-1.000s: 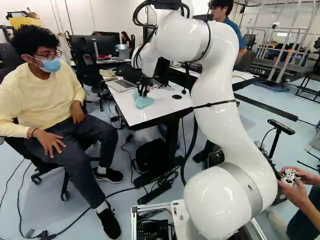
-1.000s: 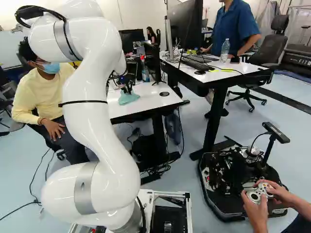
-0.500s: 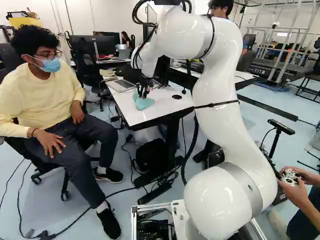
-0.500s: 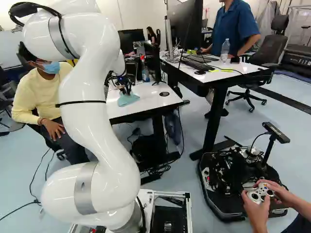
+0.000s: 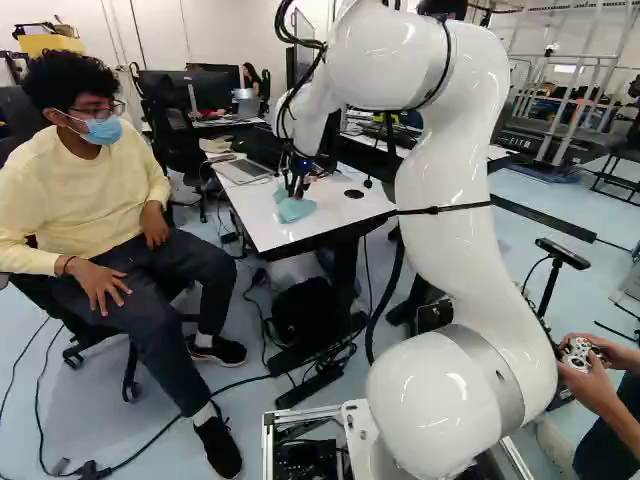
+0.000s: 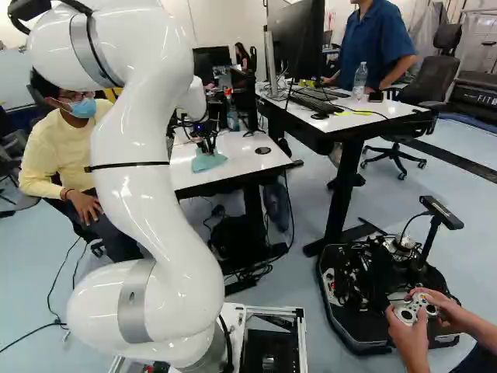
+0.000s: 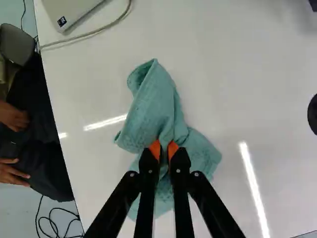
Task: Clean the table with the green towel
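Wiping was judged to be the step in hand, with a crumpled blue-green cloth towel (image 7: pixel 158 106) clamped between the orange pads of the black two-fingered gripper (image 7: pixel 164 150), the fingers drawn close together on a fold. The towel was placed over the white rectangular tabletop (image 7: pixel 247 64), inside its left edge.

The coming move was judged to turn on how the cloth was laid out from the fingers. Its long axis was carried roughly along their pointing direction: a folded peak was thrust ahead of the tips, the rest was trailed back beneath them, and a broad lobe was spread out past the right finger. By a sweep to the right, the cloth would be taken towards the round black disc (image 5: pixel 354 194); by one ahead and left, the pale cable (image 7: pixel 89 35) and the silver laptop (image 5: pixel 243 171) could be caught.

The cloth's rear part was partly covered by the gripper, and its underside was hidden, so how firmly it was pressed down could not be told. In the wrist view the laptop and the disc were cut off. In both base views the fingertips were too small to be read beside the glossy white arm (image 5: pixel 440 200). How much had been wiped could not be judged.
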You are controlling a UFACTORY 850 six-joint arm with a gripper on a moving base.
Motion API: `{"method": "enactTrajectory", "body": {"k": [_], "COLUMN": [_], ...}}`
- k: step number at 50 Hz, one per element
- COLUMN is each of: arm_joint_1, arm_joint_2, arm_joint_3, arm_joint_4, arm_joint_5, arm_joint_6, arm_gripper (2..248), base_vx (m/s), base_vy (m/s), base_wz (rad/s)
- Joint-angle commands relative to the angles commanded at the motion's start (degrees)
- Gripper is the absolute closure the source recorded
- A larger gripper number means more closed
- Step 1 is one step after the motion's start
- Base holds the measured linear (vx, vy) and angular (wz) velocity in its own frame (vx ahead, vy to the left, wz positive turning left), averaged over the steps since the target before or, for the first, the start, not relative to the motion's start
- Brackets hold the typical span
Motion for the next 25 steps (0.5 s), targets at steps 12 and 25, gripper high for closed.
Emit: {"method": "enactTrajectory", "body": {"k": [12, 25], "arm_joint_1": [-1.81, -2.03], "arm_joint_2": [-1.53, -4.43], "arm_joint_3": [-2.13, -6.25], "arm_joint_4": [0.0, 0.0], "arm_joint_5": [0.0, 0.0], "arm_joint_6": [0.0, 0.0], "arm_gripper": [206, 206], "base_vx": [0.0, 0.0], "base_vy": [0.0, 0.0], "base_wz": [0.0, 0.0]}}
